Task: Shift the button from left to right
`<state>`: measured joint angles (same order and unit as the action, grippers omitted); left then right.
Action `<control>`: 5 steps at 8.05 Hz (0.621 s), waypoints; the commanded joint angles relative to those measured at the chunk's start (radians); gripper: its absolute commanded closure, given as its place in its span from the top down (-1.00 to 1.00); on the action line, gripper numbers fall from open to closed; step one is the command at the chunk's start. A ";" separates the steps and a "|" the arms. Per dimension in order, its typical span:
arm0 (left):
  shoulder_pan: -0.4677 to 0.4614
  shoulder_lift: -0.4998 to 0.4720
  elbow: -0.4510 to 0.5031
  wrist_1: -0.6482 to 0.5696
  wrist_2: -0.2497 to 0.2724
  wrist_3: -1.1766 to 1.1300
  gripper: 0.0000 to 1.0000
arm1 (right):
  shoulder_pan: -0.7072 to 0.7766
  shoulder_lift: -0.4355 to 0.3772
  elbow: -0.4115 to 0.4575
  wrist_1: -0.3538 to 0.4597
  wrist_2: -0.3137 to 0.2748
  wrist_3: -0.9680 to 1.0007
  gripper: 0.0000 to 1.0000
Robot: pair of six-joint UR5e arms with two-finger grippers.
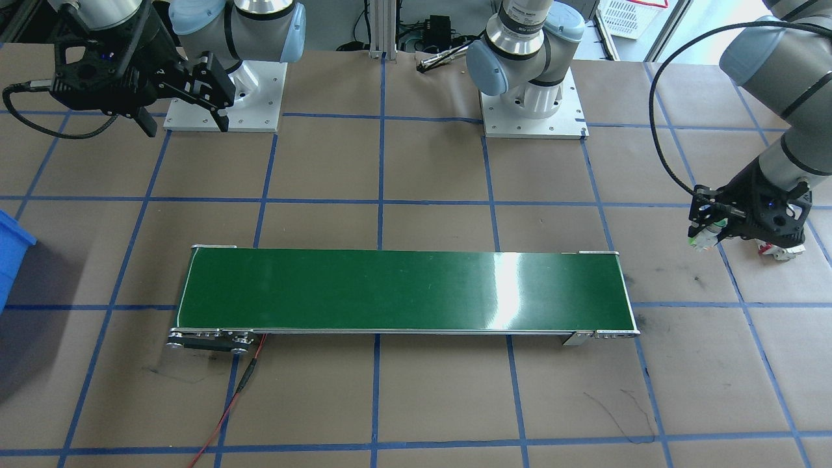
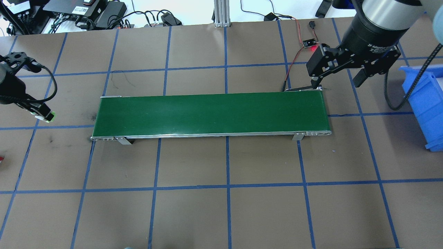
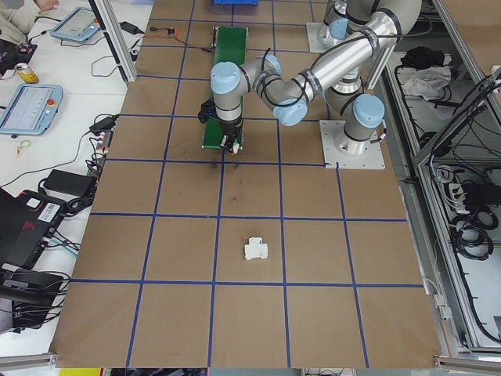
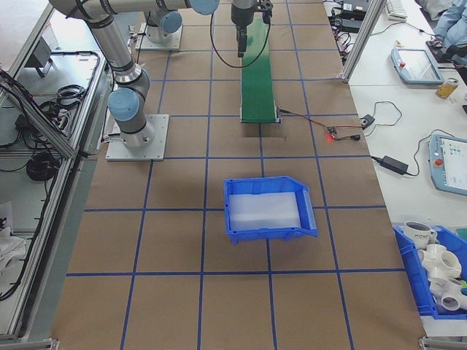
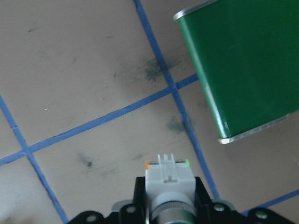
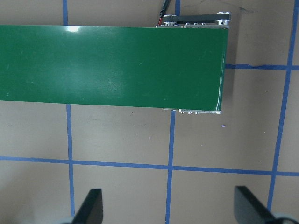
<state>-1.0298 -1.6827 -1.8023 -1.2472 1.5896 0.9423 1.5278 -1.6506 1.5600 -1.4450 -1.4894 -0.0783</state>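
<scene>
Pickup done, transport only begun. On the left, left tool (image 2: 43,114) closed on the button (image 2: 46,116), lifted clear of the table (image 2: 221,207), green cap peeking out from between the fingers in the overhead view. From the left wrist camera, white body of the button clamped at the bottom of the view, small orange and green marks at its top corners. Left arm bent down and reaching outward, tool pointing straight down, near end of the conveyor belt ahead of the tool and a little to its right, not yet under it. White blocky part (image 3: 255,249) well behind the left tool, lying on the table, untouched.

Still to do, as a judgement: carry to the belt or across to the right side, release, and probably a pickup by the other arm.

On the right, right tool (image 2: 341,69) wide open and holding nothing, pointing straight down, hanging above the far corner of the belt's right end. Blue bin (image 2: 427,103) just beyond the right tool, to its outer side.
</scene>
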 commanded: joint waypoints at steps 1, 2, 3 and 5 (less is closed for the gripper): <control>-0.151 -0.017 -0.003 0.005 -0.026 -0.271 -1.00 | 0.000 0.000 0.000 0.000 0.000 0.000 1.00; -0.188 -0.017 -0.005 0.009 -0.036 -0.321 -1.00 | 0.000 0.000 0.000 0.000 0.000 0.000 1.00; -0.202 -0.020 -0.006 0.014 -0.037 -0.391 -1.00 | -0.001 0.000 0.000 0.000 0.000 0.000 1.00; -0.207 -0.049 -0.006 0.072 -0.056 -0.419 -1.00 | -0.002 0.000 0.000 0.000 0.000 0.000 1.00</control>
<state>-1.2253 -1.7051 -1.8078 -1.2283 1.5451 0.5612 1.5267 -1.6506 1.5601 -1.4450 -1.4895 -0.0783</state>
